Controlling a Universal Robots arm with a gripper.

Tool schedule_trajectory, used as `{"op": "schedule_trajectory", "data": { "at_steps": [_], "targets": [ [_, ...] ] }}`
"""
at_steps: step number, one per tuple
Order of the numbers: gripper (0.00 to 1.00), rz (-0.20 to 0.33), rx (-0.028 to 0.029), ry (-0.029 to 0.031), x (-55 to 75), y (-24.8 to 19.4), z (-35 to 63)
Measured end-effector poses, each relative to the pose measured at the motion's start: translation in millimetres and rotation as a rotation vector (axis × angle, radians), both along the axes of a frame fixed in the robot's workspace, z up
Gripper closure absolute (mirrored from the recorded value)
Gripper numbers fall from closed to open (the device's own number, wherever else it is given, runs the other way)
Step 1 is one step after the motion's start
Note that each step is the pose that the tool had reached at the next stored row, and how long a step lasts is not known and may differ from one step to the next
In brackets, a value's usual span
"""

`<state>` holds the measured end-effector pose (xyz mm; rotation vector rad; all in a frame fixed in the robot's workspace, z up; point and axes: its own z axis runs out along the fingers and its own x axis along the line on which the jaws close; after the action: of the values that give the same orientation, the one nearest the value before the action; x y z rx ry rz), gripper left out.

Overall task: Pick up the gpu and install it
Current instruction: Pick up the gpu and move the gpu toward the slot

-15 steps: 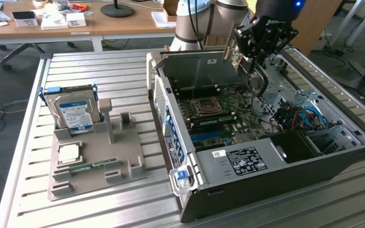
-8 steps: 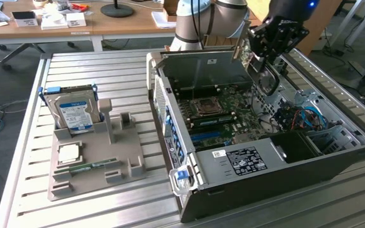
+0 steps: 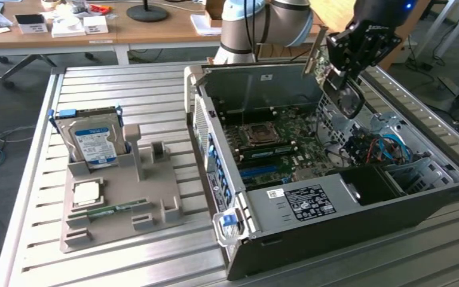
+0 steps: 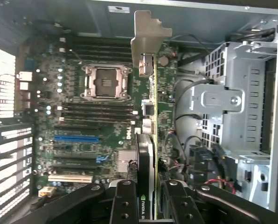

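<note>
My gripper (image 3: 351, 63) hangs over the open computer case (image 3: 333, 206) and is opening around the gpu (image 3: 350, 97). The gpu is a dark card with a black fan shroud, held on edge above the motherboard (image 3: 269, 143). In the wrist view the gpu (image 4: 150, 140) shows edge-on between the black fingers (image 4: 125, 203), and its silvery end bracket (image 4: 148, 37) points at the case's rear wall. It hovers beside the expansion slots, among them a blue slot (image 4: 76, 138), and touches none that I can see. My gripper (image 4: 149, 207) is at the end away from the bracket.
A grey parts holder (image 3: 146, 203) on the slatted metal table, on the exterior view's left, carries a silver hard drive (image 3: 94, 140), a processor chip (image 3: 86, 191) and a green memory stick (image 3: 114, 209). Inside the case are the processor socket (image 4: 106, 81), a metal drive cage (image 4: 237, 102) and loose cables (image 3: 385, 146).
</note>
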<state>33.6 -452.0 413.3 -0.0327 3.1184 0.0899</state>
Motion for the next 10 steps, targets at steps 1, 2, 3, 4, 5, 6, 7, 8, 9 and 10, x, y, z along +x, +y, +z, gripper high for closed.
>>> {"op": "schedule_trajectory", "data": {
  "at_steps": [1, 2, 3, 4, 5, 6, 7, 8, 9, 10],
  "targets": [
    [0.73, 0.000, -0.0001, 0.0000, 2.6, 0.0, 0.0],
    [0.73, 0.000, -0.0001, 0.0000, 5.1, 0.1, 0.0],
    [0.73, 0.000, -0.0002, 0.0000, 7.3, 0.1, 0.0],
    [0.73, 0.000, -0.0001, 0.0000, 9.1, 0.2, 0.0],
    [0.73, 0.000, -0.0001, 0.0000, 10.4, 0.2, 0.0],
    [0.73, 0.000, -0.0001, 0.0000, 11.1, 0.2, 0.0],
    [0.73, 0.000, -0.0001, 0.0000, 11.1, 0.2, 0.0],
    [0.73, 0.000, -0.0001, 0.0000, 11.1, 0.2, 0.0],
    [0.73, 0.000, -0.0002, 0.0000, 11.1, 0.2, 0.0],
    [0.73, 0.000, -0.0002, 0.0000, 11.1, 0.2, 0.0]
  ]
}}
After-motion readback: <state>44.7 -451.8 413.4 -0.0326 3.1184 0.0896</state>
